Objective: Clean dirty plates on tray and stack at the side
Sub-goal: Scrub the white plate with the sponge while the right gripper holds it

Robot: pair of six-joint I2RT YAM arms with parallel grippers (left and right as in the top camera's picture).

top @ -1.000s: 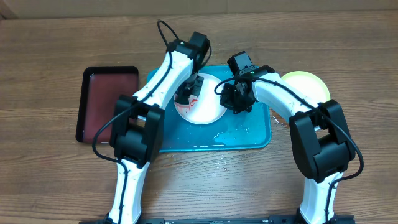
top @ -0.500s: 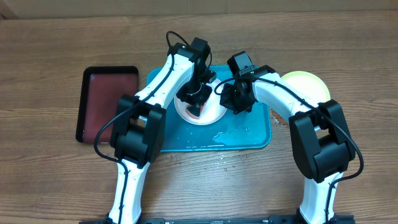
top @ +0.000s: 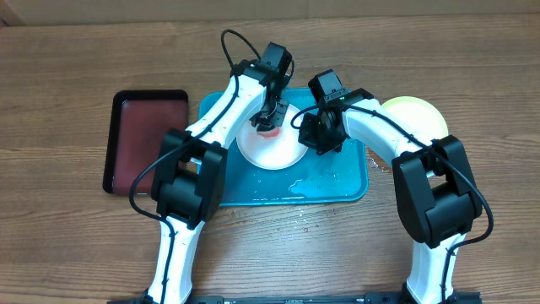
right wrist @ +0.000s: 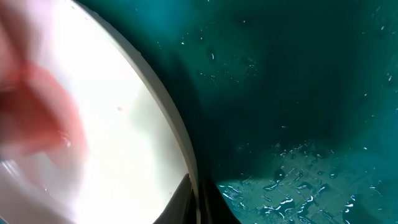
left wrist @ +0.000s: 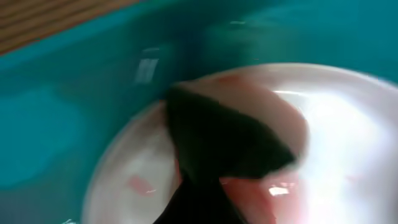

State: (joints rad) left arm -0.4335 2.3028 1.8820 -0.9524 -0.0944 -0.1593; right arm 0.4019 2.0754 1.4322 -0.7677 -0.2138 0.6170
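One white plate point(top: 272, 154) sits on the tray point(top: 337, 181) near its far edge, w/ a red smear point(left wrist: 255, 193) on it. I see the left gripper point(top: 269, 121) clenched, tip on that smear, and the right gripper point(top: 315, 138) pinching the plate's right rim. Yellow-green plate point(top: 418, 114) is on the table just off the tray's far right corner.

The white plate point(right wrist: 118, 124) is filling the left half of the view, its rim curving down to the bottom edge, where the dark tips of the pincer point(right wrist: 195, 202) are pinching it from both sides. A blurred red smear point(right wrist: 43, 118) is showing on the plate's left part. To the right the turquoise tray point(right wrist: 298, 81) is lying wet, beads of water point(right wrist: 292, 193) glinting low down.
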